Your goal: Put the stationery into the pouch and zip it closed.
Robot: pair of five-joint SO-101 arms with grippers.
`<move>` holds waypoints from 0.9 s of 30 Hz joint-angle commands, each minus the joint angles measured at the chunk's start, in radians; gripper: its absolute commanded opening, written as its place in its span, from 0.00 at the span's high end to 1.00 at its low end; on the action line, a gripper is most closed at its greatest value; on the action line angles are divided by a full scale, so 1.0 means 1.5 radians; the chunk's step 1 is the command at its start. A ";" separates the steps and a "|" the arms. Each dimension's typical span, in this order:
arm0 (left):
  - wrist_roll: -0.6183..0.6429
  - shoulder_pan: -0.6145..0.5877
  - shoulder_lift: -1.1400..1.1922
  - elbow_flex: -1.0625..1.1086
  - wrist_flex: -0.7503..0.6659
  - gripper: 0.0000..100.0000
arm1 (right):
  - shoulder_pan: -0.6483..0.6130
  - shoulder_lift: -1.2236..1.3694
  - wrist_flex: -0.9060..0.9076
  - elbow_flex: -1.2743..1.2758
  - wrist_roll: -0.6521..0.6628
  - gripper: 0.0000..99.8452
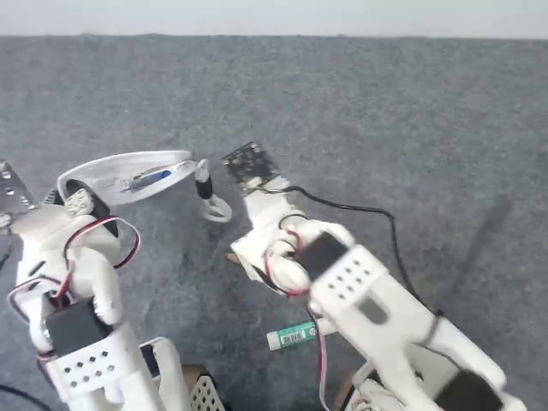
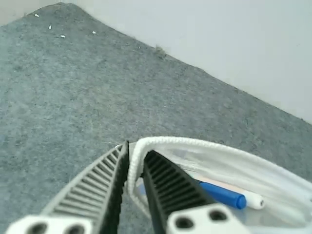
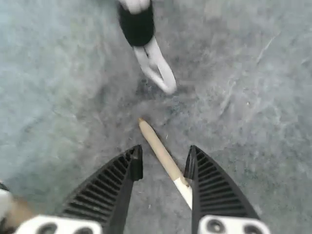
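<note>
Grey carpeted worktop (image 1: 411,111), far edge against a pale wall. We see the left arm (image 1: 77,282) near the worktop's left edge and the right arm (image 1: 377,308) coming in from the near edge.

Left jaws are clenched on the rim of the white pouch (image 2: 209,151). The pouch is held up, open, toward the left edge, about midway between the near and far edges.

Right jaws are released and spread over a tan pencil (image 3: 155,144) that lies flat on the worktop around the middle; we can't tell if they touch it.

A green-and-white tube (image 1: 291,336) lies near the near edge, beside the right arm. A black piece with a white loop (image 3: 146,44) sits just beside the pouch's end; whether it is attached, we can't tell. A blue pen (image 2: 222,195) is inside the pouch.
</note>
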 commanded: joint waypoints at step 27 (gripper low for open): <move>0.023 -0.005 -0.005 -0.007 -0.025 0.99 | -0.020 0.343 -0.215 -0.014 0.135 0.86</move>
